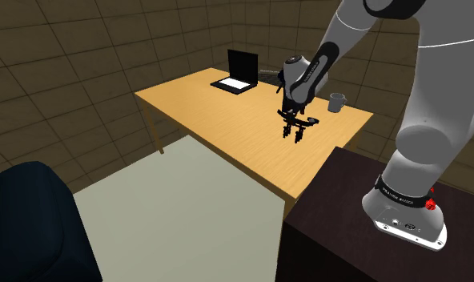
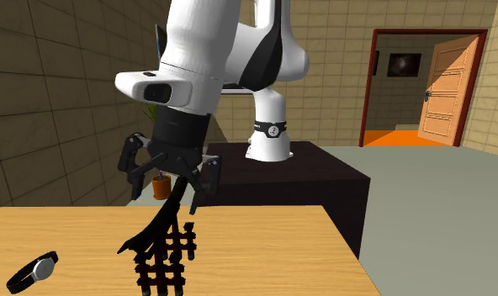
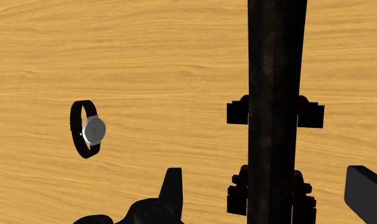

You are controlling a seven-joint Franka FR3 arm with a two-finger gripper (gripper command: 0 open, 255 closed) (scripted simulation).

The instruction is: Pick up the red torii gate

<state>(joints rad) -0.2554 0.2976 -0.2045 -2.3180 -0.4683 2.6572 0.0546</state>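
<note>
The jaws of the gripper (image 2: pixel 172 195) stand spread wide over the torii gate (image 2: pixel 163 252), which shows dark, nearly black, rather than red. In the wrist view the gate's long top beam (image 3: pixel 276 76) runs straight through the gap between the two fingers (image 3: pixel 173 184). Bare wood shows on either side of it, so neither finger touches the beam and nothing is pinched.

In the shoulder view the gate (image 1: pixel 294 133) sits directly under the gripper (image 1: pixel 293 120), on the right half of the wooden worktop (image 1: pixel 219 120), toward its far side. In the second exterior view the gate's curved top beam rises on a slant up into the open jaws. Its lower part runs off the bottom edge, so I cannot tell there how it meets the worktop.

A black wristwatch with a pale face (image 3: pixel 88 129) lies flat on the worktop near the gate, on the second exterior view's left. An open laptop (image 1: pixel 239 72) stands at the far edge of the worktop, and a grey mug (image 1: pixel 336 102) stands at its far right corner, both well apart from the gate
</note>
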